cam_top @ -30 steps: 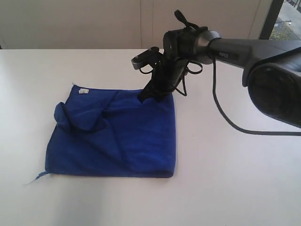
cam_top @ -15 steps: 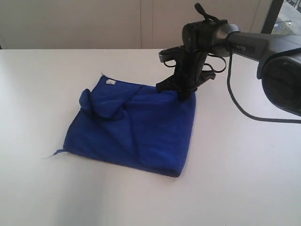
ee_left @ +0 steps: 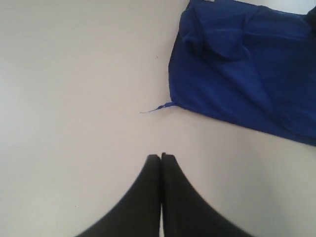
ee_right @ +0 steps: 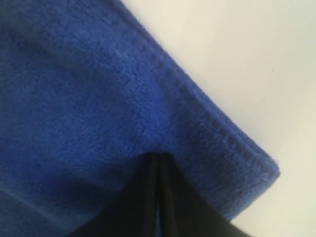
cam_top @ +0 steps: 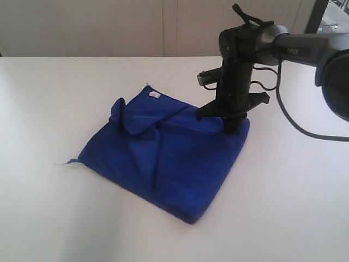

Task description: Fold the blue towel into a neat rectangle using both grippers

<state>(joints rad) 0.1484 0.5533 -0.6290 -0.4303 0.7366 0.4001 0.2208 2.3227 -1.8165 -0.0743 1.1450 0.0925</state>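
Note:
The blue towel [cam_top: 169, 158] lies folded on the white table [cam_top: 60, 224], skewed, with a bunched flap [cam_top: 128, 115] and a small white label [cam_top: 154, 95] near its far corner. My right gripper [cam_top: 229, 126] points straight down on the towel's far right corner, jaws shut, tips pressed into the fleece. In the right wrist view the gripper [ee_right: 158, 156] sits just inside the towel's [ee_right: 98, 89] hemmed edge. The left gripper [ee_left: 161, 156] is shut and empty, hovering over bare table short of the towel [ee_left: 247, 64]. It is outside the exterior view.
A loose thread [cam_top: 66, 162] trails from the towel's left corner. The right arm's black cable [cam_top: 297, 126] loops over the table at the right. A pale wall [cam_top: 109, 27] runs behind the far table edge.
The right gripper has swept to the right with its tips on the towel's corner, dragging the whole towel rightward and turning it. The jaws stayed shut.

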